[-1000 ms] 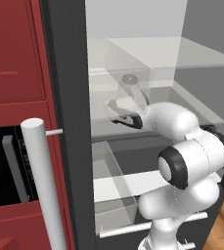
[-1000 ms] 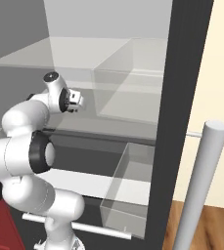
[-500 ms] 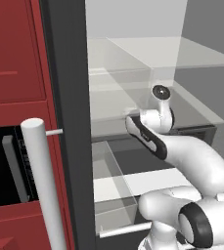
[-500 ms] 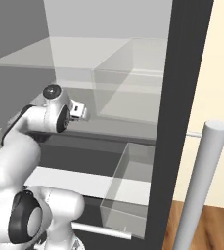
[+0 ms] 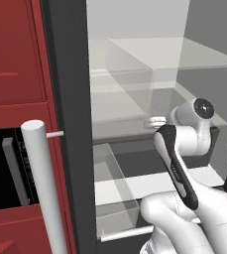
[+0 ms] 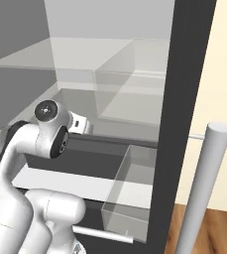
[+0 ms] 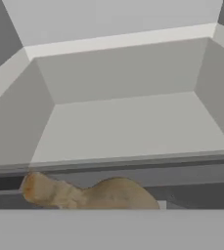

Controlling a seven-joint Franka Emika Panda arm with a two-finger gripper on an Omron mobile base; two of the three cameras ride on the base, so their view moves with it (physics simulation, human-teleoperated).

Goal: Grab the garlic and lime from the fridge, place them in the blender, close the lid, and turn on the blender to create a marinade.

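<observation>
Drawing back out of the fridge (image 5: pixel 68 99), the arm has its end effector (image 6: pixel 85 124) at the level of a glass shelf (image 5: pixel 120 106), wrist turned toward the pale back wall. In the hand view the garlic (image 7: pixel 86 193) sits right at the bottom edge, just in front of and below the end effector, a tan lumpy bulb with one knobby end to the left and a rounder swell to the right. Whether the fingers stand apart or are closed I cannot tell; their tips are not visible, and the bulb may lie between them or just ahead.

Judging by its look, the garlic should be light and fairly firm, with a papery skin that gives some friction, yet its uneven lobes could let it roll or twist out of a pinch. The safest hold is probably across the widest rounded part, fingers on opposite flanks, with a modest squeeze. The lime cannot be made out here.
</observation>
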